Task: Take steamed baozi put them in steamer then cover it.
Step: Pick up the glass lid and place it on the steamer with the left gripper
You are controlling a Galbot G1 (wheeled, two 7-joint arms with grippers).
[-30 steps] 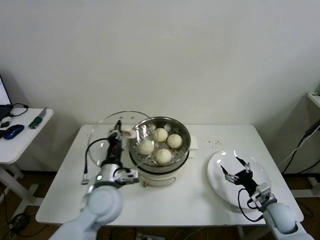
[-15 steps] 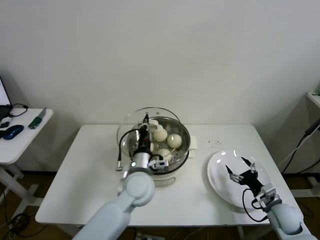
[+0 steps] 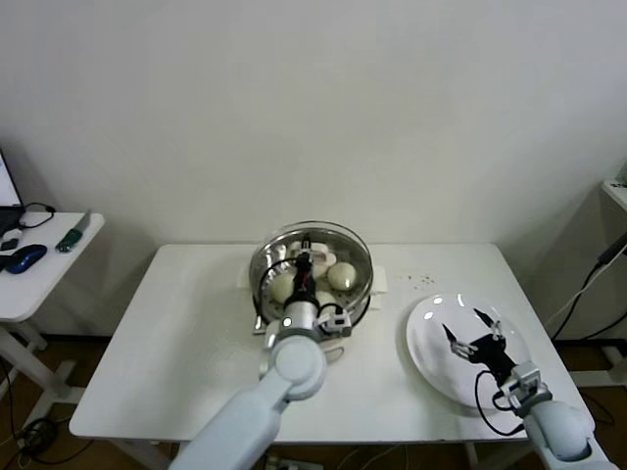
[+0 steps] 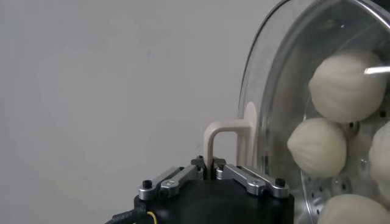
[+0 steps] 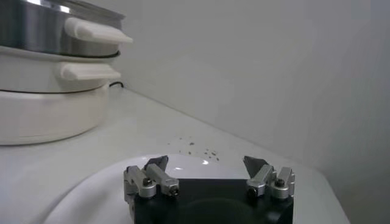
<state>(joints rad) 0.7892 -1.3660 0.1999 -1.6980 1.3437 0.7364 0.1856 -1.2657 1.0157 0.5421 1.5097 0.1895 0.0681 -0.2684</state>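
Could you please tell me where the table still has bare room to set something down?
Bare: the table left of the steamer; the front strip between steamer and plate. Crowded: the steamer, under the left gripper and cover.

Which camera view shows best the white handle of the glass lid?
The left wrist view: the lid's handle rises just above the left gripper, whose fingers are shut on it. In the head view the handle is mostly hidden by that gripper. The right wrist view does not show it.

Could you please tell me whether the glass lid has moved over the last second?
Yes. The lid, held by the left gripper, has shifted from the table's left side rightward, onto the steamer.
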